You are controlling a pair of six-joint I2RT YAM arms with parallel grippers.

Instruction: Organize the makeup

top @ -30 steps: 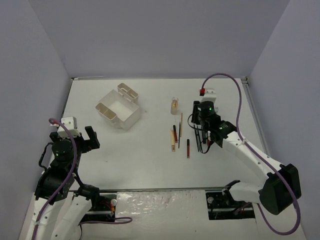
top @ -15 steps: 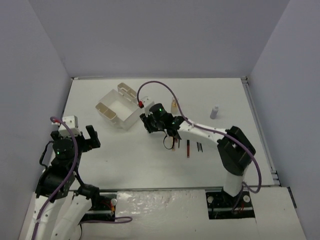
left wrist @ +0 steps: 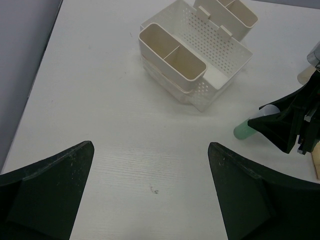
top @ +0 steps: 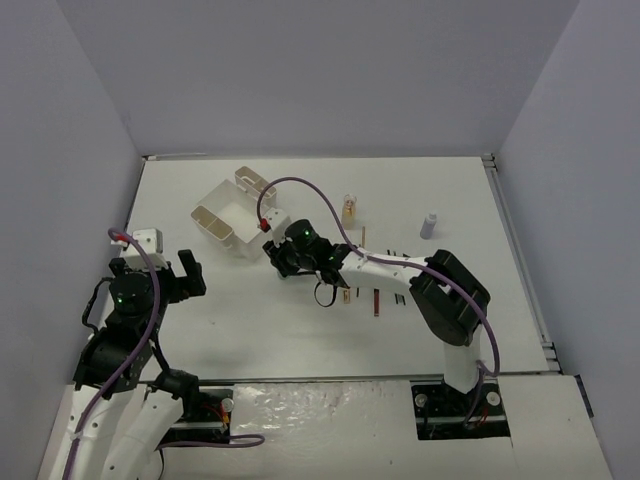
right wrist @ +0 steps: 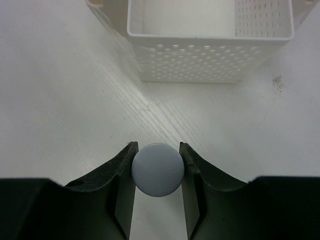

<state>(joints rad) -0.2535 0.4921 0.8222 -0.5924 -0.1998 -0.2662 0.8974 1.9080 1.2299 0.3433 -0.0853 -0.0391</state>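
Since a second ago we see the right arm swung from the far right of the flat white table (top: 300, 340) across to its middle, and the right gripper (right wrist: 157, 161) now sits near the white perforated plastic box with side compartments (top: 262, 240). Its jaws are pinching the tiny pale green bottle (left wrist: 243, 131) by its round pale grey cap (right wrist: 157, 169), one finger pressed against each side. The bottle is held cap up beside the box's perforated wall, close to it but apart. We cannot tell whether it touches the table.

Our left gripper (left wrist: 151, 150) has kept its place at the near left, jaws spread wide with nothing between them, aimed at the box.

Behind the right arm, the small gold bottle (top: 349, 208) stands upright in the middle of the table, and the small grey-lilac bottle (top: 429, 225) stands well to its right. A thin red pencil-like stick (top: 375, 301) lies flat beside the arm, with other thin sticks partly hidden under it.
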